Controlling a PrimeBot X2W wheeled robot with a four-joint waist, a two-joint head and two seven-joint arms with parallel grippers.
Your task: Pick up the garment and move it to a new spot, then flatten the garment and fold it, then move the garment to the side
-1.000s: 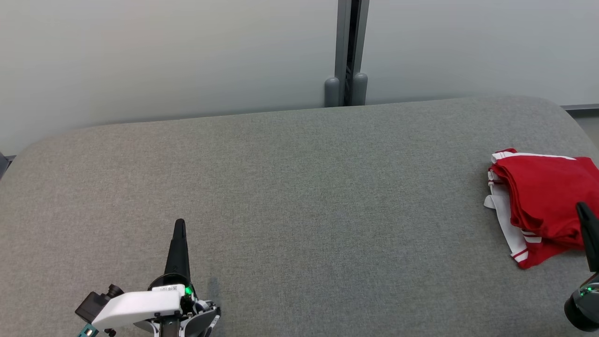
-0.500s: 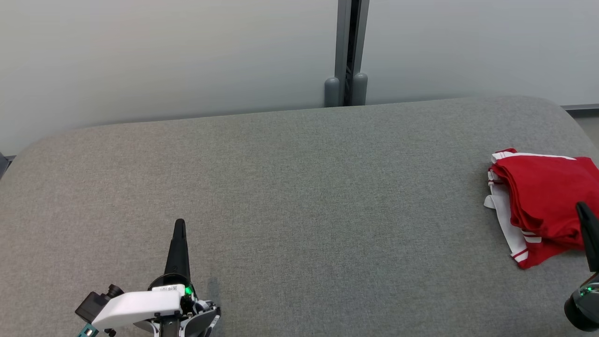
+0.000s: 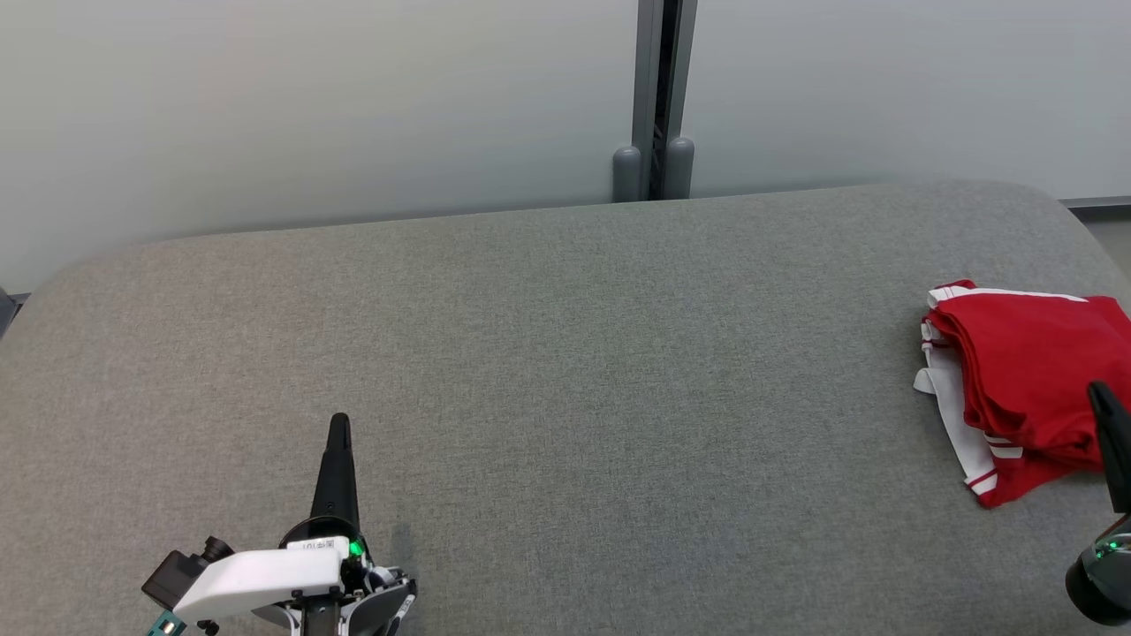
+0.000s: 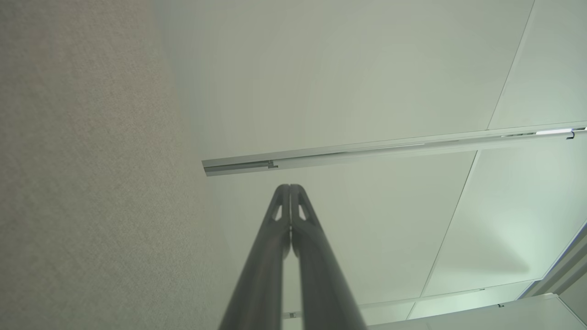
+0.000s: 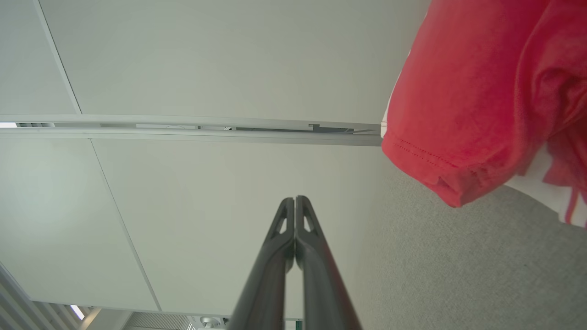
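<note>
— Where is the folded red garment with white trim [image 3: 1016,353], and has anything been altered?
— It is seen lying at the right end of the grey fabric-covered counter [image 3: 565,397]. Nothing is found changed over the last second. Garment and arms are unmoved, so the task is judged finished or paused.
— And the claws?
— The left claw [image 3: 338,426] and right claw [image 3: 1098,393] are both pressed shut, with nothing gripped.
— What is hidden?
— The garment's right side is cut off by the frame edge and partly covered by the right claw. Contact between them cannot be determined.
</note>
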